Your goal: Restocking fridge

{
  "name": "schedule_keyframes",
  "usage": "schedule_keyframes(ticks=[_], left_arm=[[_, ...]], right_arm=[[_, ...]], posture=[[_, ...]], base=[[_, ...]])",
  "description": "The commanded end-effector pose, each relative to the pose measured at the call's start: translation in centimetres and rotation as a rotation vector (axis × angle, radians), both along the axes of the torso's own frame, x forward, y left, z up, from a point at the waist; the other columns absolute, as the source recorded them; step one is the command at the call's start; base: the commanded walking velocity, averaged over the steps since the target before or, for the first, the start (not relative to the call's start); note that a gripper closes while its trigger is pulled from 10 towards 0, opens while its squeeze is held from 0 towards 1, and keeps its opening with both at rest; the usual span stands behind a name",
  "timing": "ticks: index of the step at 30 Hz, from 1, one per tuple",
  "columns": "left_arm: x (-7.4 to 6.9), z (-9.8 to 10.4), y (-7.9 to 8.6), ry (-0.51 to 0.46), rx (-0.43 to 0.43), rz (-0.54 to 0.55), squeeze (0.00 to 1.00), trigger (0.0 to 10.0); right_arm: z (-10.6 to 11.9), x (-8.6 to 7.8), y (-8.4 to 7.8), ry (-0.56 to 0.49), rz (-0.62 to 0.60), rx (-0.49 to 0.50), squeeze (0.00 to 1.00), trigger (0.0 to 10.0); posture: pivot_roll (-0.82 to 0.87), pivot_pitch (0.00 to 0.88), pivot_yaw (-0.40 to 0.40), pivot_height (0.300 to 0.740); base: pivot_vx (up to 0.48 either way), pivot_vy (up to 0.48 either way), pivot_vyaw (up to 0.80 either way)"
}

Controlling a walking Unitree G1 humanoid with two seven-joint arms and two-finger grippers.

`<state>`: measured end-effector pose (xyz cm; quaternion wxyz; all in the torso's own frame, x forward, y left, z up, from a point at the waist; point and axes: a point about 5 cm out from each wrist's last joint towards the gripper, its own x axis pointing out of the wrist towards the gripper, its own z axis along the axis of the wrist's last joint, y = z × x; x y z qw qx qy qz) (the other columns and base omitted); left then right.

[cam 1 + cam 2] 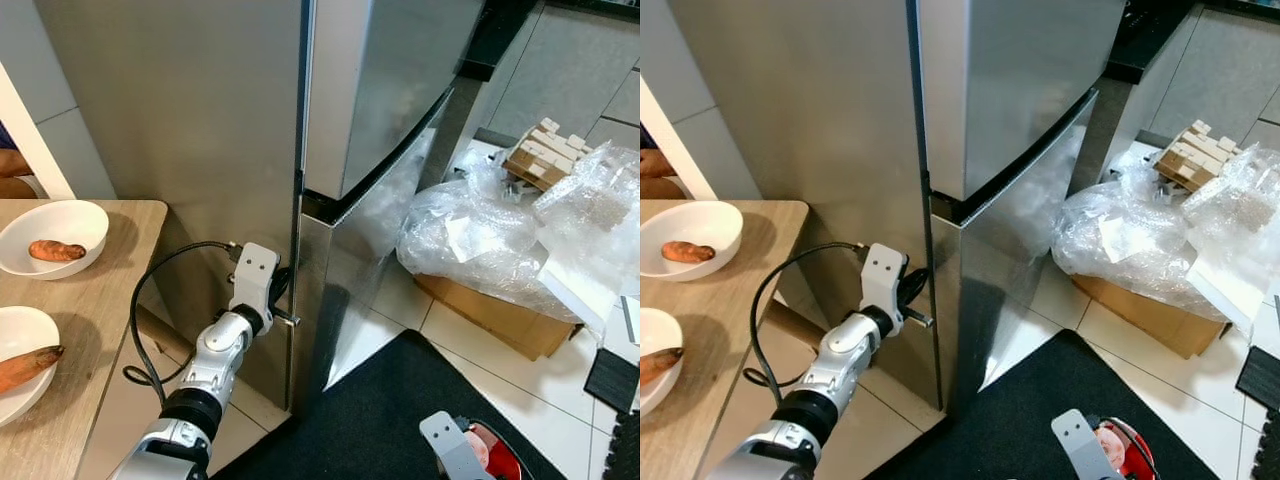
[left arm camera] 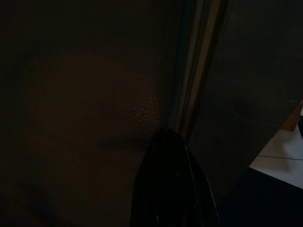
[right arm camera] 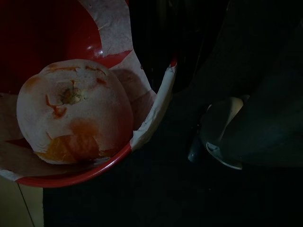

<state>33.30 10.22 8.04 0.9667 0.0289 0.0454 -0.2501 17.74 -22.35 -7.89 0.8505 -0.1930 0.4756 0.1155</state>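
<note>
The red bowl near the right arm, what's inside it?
Inside the red bowl sits one round pale fruit with orange patches, resting on white paper that lines the bowl. Whatever lies beneath the fruit and paper is covered.

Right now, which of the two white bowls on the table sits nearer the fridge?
The farther bowl, holding the small sweet potato, by the table's back corner; the other bowl sits closer to the robot.

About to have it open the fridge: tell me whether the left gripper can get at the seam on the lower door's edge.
Probably yes. The left gripper is already at the lower door edge, fingertips against the seam where it meets the fridge side. Nothing stands between them; the table sits off to its left.
</note>
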Motion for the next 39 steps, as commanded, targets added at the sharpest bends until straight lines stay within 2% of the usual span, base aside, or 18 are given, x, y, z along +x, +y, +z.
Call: schedule_keyframes(ticks=[1, 9, 12, 25, 39], left_arm=[[-0.2, -0.4, -0.4, 0.008, 0.015, -0.006, 0.00, 10.0], [-0.1, -0.3, -0.2, -0.005, 0.023, 0.014, 0.00, 10.0], [0.0, -0.3, 0.1, 0.009, -0.012, 0.042, 0.00, 10.0], [-0.4, -0.6, 0.7, 0.007, -0.002, 0.038, 0.00, 10.0], [-0.1, -0.5, 1.6, 0.018, -0.008, 0.066, 0.00, 10.0]], right_arm=[[0.1, 0.0, -0.3, -0.014, -0.016, -0.006, 0.00, 10.0], [0.1, 0.1, -0.1, -0.014, -0.013, -0.003, 0.00, 10.0], [0.1, 0.1, 0.0, -0.015, -0.012, -0.002, 0.00, 10.0], [0.0, 0.0, -0.1, -0.012, -0.013, -0.004, 0.00, 10.0], [0.1, 0.2, 0.0, -0.015, -0.013, 0.000, 0.00, 10.0]], posture=[[-0.18, 0.113, -0.043, 0.700], [-0.18, 0.115, -0.046, 0.700], [-0.18, 0.115, -0.045, 0.700], [-0.18, 0.117, -0.046, 0.700], [-0.17, 0.118, -0.040, 0.700]], base=[[0.000, 0.000, 0.00], [0.000, -0.480, 0.00], [0.000, 0.000, 0.00], [0.000, 0.000, 0.00], [0.000, 0.000, 0.00]])
